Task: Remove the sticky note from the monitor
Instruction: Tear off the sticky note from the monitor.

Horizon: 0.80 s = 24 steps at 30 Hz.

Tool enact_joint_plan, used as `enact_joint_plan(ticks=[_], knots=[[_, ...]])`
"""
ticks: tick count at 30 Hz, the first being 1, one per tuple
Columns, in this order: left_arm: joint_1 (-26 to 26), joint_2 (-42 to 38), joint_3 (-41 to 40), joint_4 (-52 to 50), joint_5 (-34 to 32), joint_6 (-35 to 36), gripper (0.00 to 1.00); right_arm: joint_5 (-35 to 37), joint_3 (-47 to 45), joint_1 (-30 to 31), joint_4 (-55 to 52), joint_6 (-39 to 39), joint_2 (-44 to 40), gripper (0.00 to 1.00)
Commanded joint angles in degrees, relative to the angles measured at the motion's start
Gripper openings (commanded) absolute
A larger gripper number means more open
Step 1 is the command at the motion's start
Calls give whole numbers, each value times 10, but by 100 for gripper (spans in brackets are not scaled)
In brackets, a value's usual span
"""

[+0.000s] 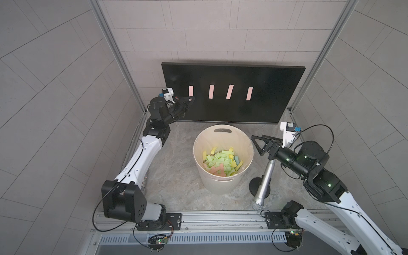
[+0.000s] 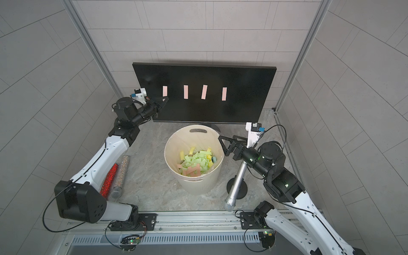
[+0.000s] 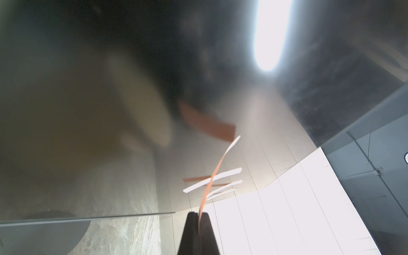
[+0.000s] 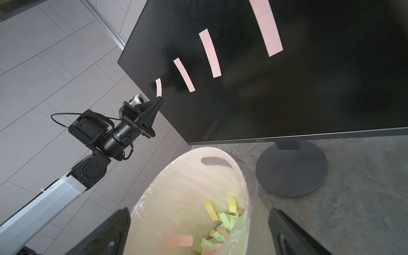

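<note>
Four pink sticky notes in a row across the middle height of the monitor (image 1: 276,92) (image 2: 247,88) (image 4: 287,99), all on its dark, blank screen, which stands upright at the back edge of the table

1. Sticky note (image 1: 191,90) (image 2: 165,91) (image 4: 158,87) (image 3: 218,164), nearest the screen's left edge: upper end lies against the screen, lower end bows away from it and sits between the jaws of the left gripper (image 1: 191,98) (image 2: 165,98) (image 4: 160,100) (image 3: 197,217). Jaws pressed together on that lower end, as the left wrist view shows plainly.
2. Three further notes (image 1: 211,91) (image 1: 229,91) (image 1: 249,93), flat on the screen, apart from one another, the third tilted.
3. Right gripper (image 1: 255,145) (image 2: 221,145) (image 4: 198,231): jaws spread wide, nothing between them, poised by the right rim of the bucket, well apart from the monitor.
4. Cream bucket (image 1: 220,187) (image 2: 198,187) (image 4: 176,176), lined with clear plastic, mid-table in front of the monitor's round base; holds a heap of green, yellow and pink paper strips.
5. Silver microphone (image 1: 265,178) (image 2: 235,183), leaning on a round black stand near the table's right edge.
6. Two glittered microphones, one red (image 2: 109,180), one silver (image 2: 121,174), lying side by side near the table's left edge, seen in a top view
</note>
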Motion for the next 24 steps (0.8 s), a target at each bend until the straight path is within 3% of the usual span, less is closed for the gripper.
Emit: enact_joint_plan(ticks=[1,15,24], knots=[[-4,-33,-16,-14,17,9,0,1,-4,-2,2,2,-6,100],[-9,-147,-48,-114,68,52,0,2,-4,-3,2,3,-8,100],[-58,-191,-36,-217,88,120,0,3,-4,-3,2,5,-6,100]])
